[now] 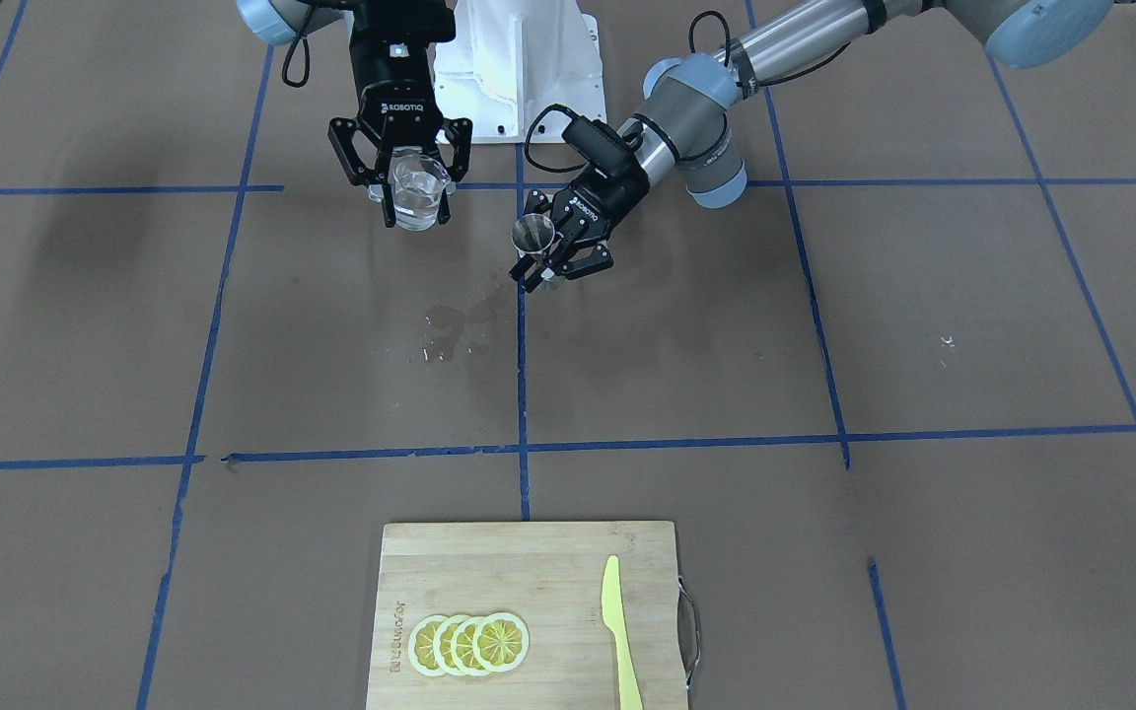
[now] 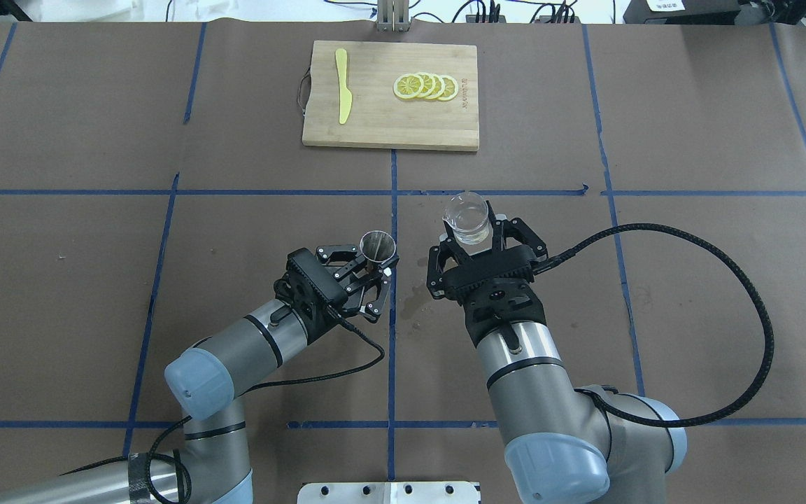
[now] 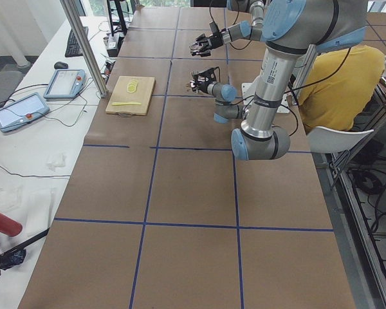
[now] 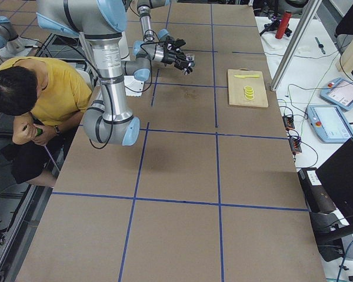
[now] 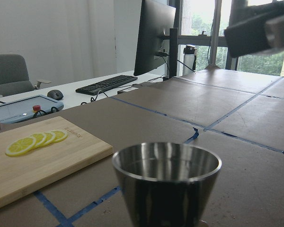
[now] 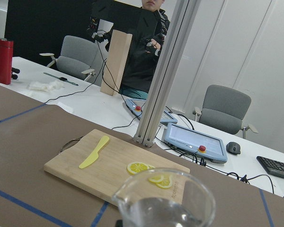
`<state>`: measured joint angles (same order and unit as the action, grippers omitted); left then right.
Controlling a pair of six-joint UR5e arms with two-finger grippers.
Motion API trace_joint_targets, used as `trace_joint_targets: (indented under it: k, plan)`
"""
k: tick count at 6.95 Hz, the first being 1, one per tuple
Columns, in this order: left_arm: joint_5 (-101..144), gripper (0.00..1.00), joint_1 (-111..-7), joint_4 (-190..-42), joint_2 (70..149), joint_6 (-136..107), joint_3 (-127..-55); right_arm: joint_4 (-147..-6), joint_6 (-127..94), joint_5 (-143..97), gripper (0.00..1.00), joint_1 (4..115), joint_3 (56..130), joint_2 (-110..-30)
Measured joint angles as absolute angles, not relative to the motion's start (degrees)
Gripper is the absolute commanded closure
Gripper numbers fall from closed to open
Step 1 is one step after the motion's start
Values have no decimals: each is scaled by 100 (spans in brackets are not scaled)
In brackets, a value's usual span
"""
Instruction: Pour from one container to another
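Close to the robot, we see the left claw (image 2: 373, 268) shut around a small shiny metal cup (image 2: 378, 246). The claw grips it low down, so the wide top of the metal cup sticks up above the fingers. The metal cup stands straight, its long way going up and down and its open mouth facing up. We cannot tell if there is anything inside it.

Beside it, the right claw (image 2: 471, 236) holds a small glass cup (image 2: 468, 218) by its sides, with one finger on each side. The glass cup is upright too, mouth up, and has some clear liquid in it. Its little pouring lip is on the side toward the metal cup. The two cups are near each other but apart, and both are held up off the brown surface (image 2: 690, 280).

Under the gap between the claws, there are a few dark wet spots (image 1: 450, 330) on the surface.

Far across the surface lies a wooden cutting board (image 2: 389, 133). Four lemon slices (image 2: 425, 87) lie on it in an overlapping row, and a yellow knife (image 2: 342, 94) lies on it, well apart from them.
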<state>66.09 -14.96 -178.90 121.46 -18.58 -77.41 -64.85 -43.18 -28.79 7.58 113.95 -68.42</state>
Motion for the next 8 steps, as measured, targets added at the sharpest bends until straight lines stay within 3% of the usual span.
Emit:
trace_joint_targets:
  k: [8]
  plan:
    - [6715, 100, -1400, -18640, 12542, -1494, -7218, -6872, -4326, -2875, 100, 416, 11547, -6709]
